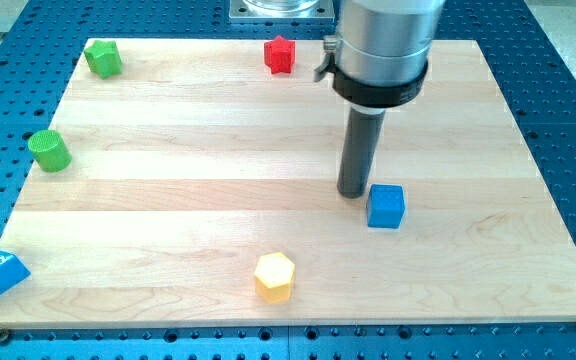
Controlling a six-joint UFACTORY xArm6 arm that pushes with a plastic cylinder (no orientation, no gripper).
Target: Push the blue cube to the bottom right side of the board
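At the view's far left, a blue block point(0, 273) is sitting at the bottom left corner of the board point(168, 200), hanging partly over its edge; its shape is hard to make out, though it looks wedge-like. Above it, near the left edge, a green cylinder point(49, 150) is standing upright. Further up, a second green block point(103, 58) of irregular shape is resting near the top left corner.

Moving right, a yellow hexagonal block point(274, 276) is lying near the bottom edge, slightly left of the middle. Up by the top edge, a red block point(280, 54) with a star-like outline is sitting just left of the arm's grey housing point(383, 50).

The board itself is lying on the blue perforated desk point(558, 90).

Right of centre, the dark rod is reaching down from the housing, and my tip point(354, 193) is standing on the board just beside the blue cube point(386, 207), at its upper left corner; touching or a hair apart, I cannot tell. The arm is carrying no end effector that opens or shuts, only the rod, and it is holding nothing.

The blue cube is sitting right of the middle, in the lower half, well apart from the bottom right corner.
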